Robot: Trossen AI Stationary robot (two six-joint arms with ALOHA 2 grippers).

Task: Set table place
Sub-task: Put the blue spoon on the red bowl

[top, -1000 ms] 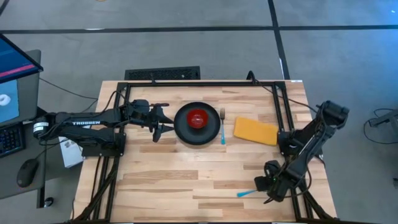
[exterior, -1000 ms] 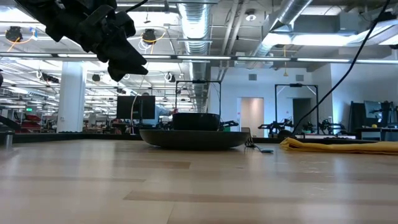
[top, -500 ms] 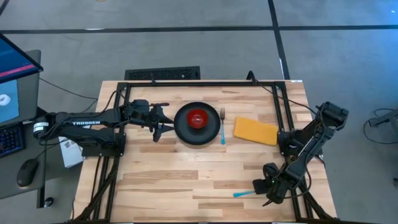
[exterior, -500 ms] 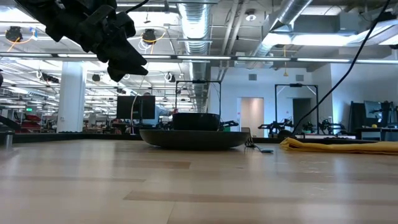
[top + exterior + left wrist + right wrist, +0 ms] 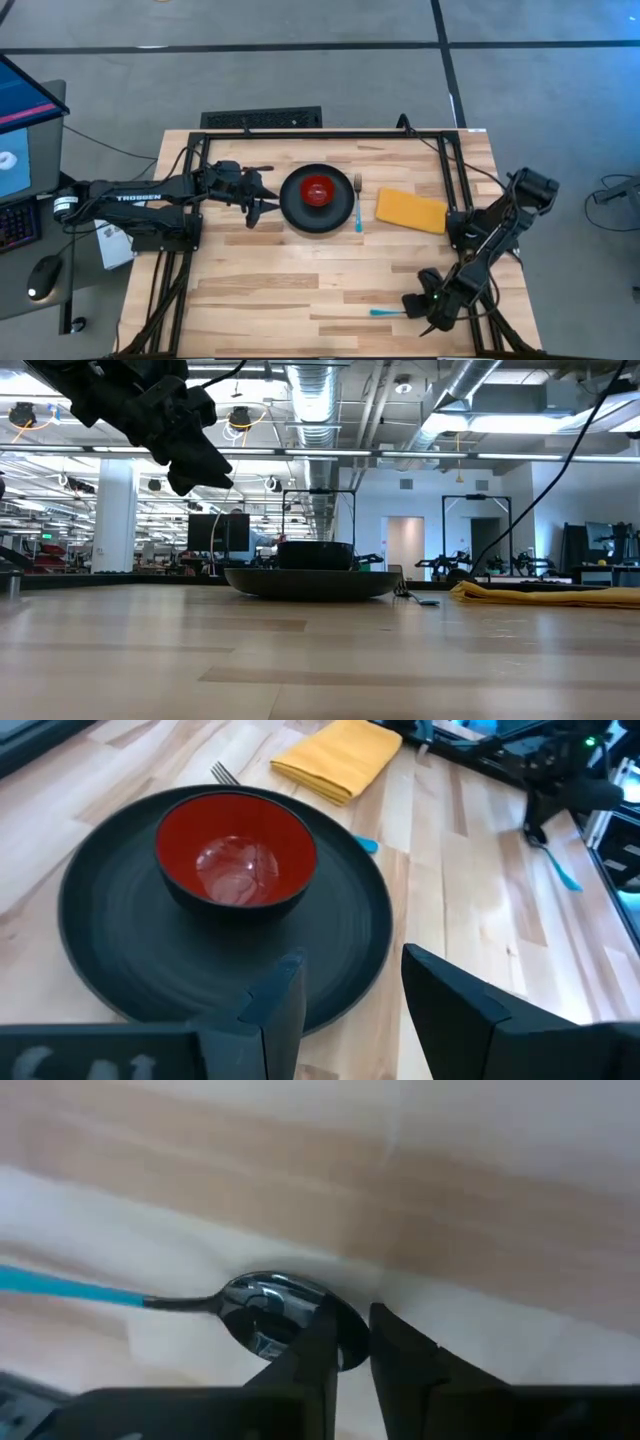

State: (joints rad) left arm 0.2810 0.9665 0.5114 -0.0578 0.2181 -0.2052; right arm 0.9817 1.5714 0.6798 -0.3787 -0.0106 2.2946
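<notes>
- The right gripper [image 5: 418, 305] sat low at the near right corner of the table [image 5: 260, 290], its fingers [image 5: 315, 1345] narrowed to a slim gap around the bowl of the spoon [image 5: 270, 1308], apparently pinching its edge, though a firm hold could not be confirmed.
- The spoon's blue handle [image 5: 385, 313] ran away from those fingers toward the table's middle, its long axis lying roughly along the near edge; the spoon bowl itself was hidden under the gripper in the high view.
- The right arm was plainly the nearer one to the spoon, and any move to the setting would carry it away from that corner toward the plate [image 5: 318, 200], well apart from it.
- The left gripper [image 5: 262, 199] hovered just beside the plate's left rim, its fingers [image 5: 455, 1005] parted and empty.
- The red bowl [image 5: 236, 853] stood on the black plate, the fork [image 5: 357, 205] lay just beside the plate's right rim, and the yellow napkin [image 5: 411, 210] lay near the fork on its far side from the plate.
- From table height the spoon and right gripper did not show, and the fork was visible just to the right of the plate.
</notes>
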